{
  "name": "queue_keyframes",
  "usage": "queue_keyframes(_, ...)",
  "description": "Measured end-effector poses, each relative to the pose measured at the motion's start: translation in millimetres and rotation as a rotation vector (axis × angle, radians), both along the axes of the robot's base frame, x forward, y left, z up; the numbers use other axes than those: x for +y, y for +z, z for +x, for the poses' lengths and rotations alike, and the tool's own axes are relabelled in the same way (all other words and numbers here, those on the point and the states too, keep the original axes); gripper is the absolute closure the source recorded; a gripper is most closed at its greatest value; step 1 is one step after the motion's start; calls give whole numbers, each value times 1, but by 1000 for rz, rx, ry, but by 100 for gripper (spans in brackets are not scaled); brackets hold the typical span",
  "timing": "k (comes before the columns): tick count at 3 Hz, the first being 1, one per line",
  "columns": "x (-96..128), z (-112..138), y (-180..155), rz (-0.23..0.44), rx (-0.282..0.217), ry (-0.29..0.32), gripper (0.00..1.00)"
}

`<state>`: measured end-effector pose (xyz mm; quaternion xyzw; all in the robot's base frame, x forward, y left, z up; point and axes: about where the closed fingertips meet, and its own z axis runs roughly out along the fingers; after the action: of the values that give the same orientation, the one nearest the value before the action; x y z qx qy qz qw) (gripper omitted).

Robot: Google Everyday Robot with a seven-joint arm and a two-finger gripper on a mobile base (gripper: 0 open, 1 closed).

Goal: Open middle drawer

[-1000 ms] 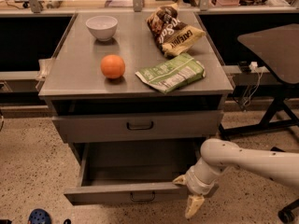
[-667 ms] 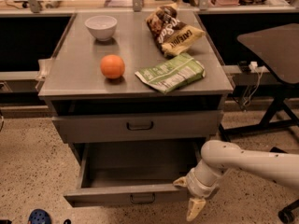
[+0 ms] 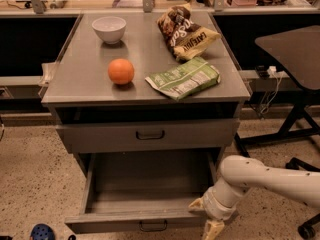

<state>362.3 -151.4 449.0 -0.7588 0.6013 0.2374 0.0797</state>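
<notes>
Grey middle drawer [image 3: 150,184] wide open, front corner beside the spread, empty claw [image 3: 205,217]

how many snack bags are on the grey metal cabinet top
2: a brown chip bag at the back right, a green snack bag in front of it. None seem hidden. The gripper sits by the front right corner of the open grey middle drawer.

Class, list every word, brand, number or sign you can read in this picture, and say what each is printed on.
On the brown snack bag: banner lettering, too blurred to read.
On the green packet: print too small to read.
No text on the middle drawer or on the gripper at its front right corner.
</notes>
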Motion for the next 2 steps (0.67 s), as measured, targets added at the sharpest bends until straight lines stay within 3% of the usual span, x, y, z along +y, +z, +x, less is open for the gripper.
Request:
queue_keyframes(1, 1, -4, 23, 40, -43, 12, 28)
queue_keyframes(2, -6, 8, 41, 113, -74, -30, 10)
